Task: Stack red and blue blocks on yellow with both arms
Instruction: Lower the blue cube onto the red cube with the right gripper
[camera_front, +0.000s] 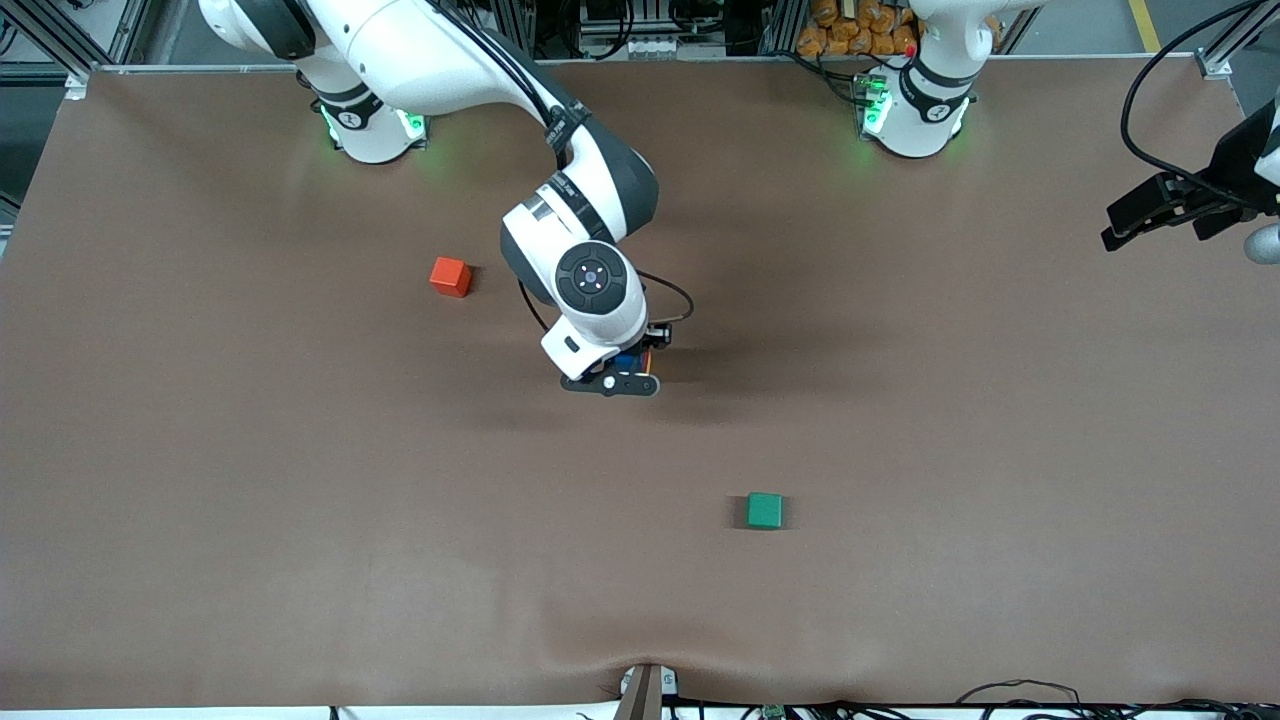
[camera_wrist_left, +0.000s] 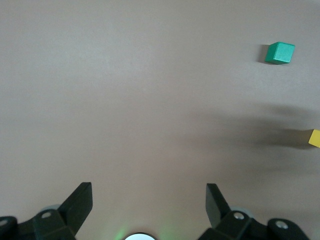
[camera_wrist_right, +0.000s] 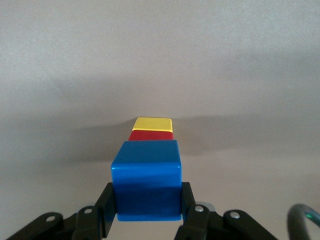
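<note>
Nearest the front camera, green cube (camera_front: 765, 510): no part of the stack, well apart from the work, best left alone.

Farther in, over the middle of the table (camera_front: 300, 560), right gripper (camera_wrist_right: 147, 200) clamped on the blue block (camera_wrist_right: 146, 170) across two opposite faces, carried above the red block (camera_wrist_right: 150, 135) and yellow block (camera_wrist_right: 153, 123).

For a clean placing: bring blue squarely over the pile, match edges to edges, lower straight down until seated, and only then loosen the grip. No sideways nudge on the way out.

Farther still, orange-red cube (camera_front: 450, 276), a lookalike to be ignored.

At the left arm's end of the table, left gripper (camera_wrist_left: 150, 200) parked in the air, fingers spread, holding nothing, waiting.

Hard to make out: only a sliver of red between blue and yellow, so unclear which lies on which. Pile hidden under the right wrist in the front view; yellow cut off at the frame edge in the left wrist view.
</note>
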